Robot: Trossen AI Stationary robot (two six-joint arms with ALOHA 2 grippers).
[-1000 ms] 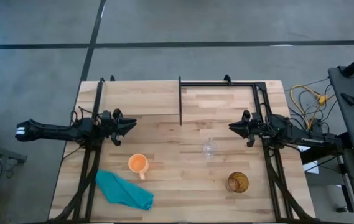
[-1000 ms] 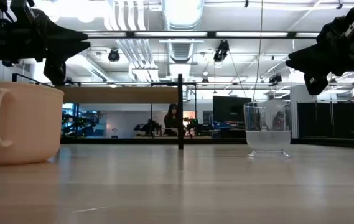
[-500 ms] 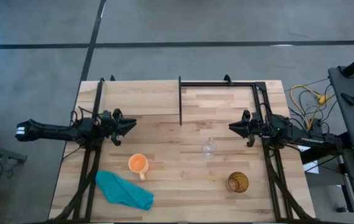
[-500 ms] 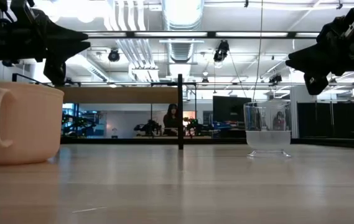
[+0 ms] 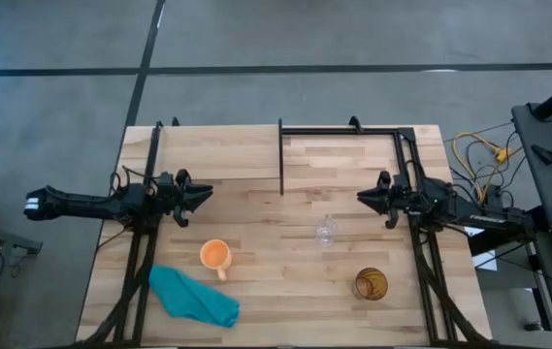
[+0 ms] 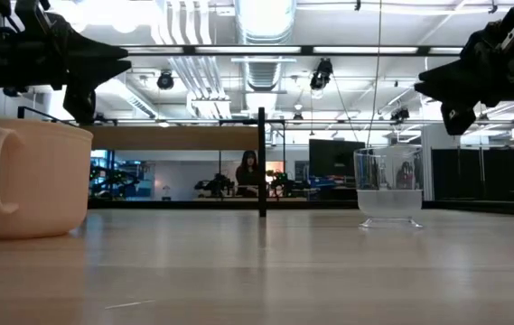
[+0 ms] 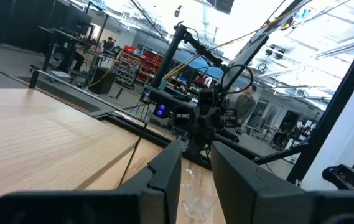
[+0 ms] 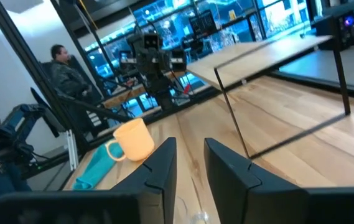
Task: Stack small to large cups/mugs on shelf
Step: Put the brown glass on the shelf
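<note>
Standing empty — orange mug (image 5: pixel 215 255), glass cup (image 5: pixel 326 232), amber tumbler (image 5: pixel 371 284); both grippers' fingers slightly parted.

Open tabletop (image 5: pixel 276 291), black rod (image 5: pixel 281 158) upright

my table (image 5: pixel 256 291): pale wood planks | on it: orange mug (image 5: pixel 215 255), clear glass cup (image 5: pixel 326 232), amber tumbler (image 5: pixel 371 284), teal cloth (image 5: pixel 193 297), shelf (image 5: pixel 339 160)
</note>
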